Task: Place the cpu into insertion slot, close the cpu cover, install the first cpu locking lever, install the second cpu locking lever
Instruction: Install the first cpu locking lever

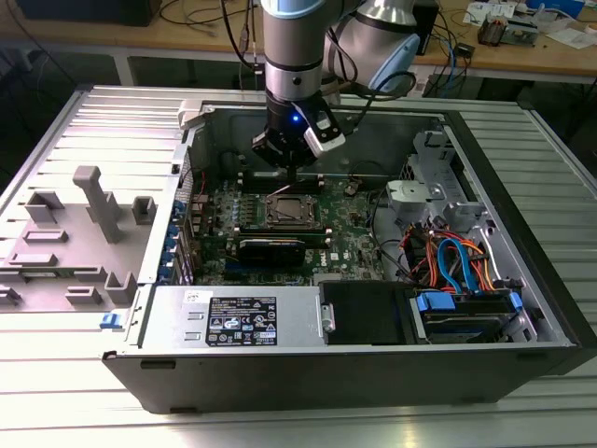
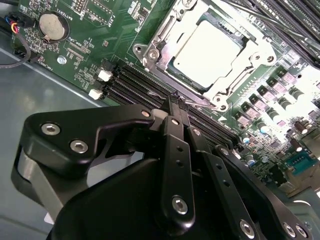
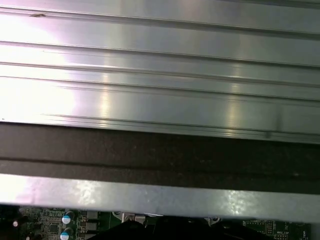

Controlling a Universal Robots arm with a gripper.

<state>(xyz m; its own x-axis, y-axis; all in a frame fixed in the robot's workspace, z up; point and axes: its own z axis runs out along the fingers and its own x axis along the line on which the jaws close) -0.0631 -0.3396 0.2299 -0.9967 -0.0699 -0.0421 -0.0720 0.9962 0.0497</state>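
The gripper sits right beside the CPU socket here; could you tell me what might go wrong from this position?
1. The gripper hangs low over the memory slots beside the insertion slot; drifting down could scrape them.
2. The cpu is seated under the cpu cover, and a sideways bump could strain the thin metal lever at the socket's edge.

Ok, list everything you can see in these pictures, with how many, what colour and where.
silver-grey square cpu: one, seated in the socket
insertion slot: one, dark with silvery rim, mid board
silvery metal cpu cover frame: one, lying around the chip
green circuit board: one, on the case floor
open black computer case: one, on the ribbed metal table
grey plastic fixture: one, exterior view's left
blue and orange cables: several, exterior view's right
black gripper: one, fingertips together, just beside the socket
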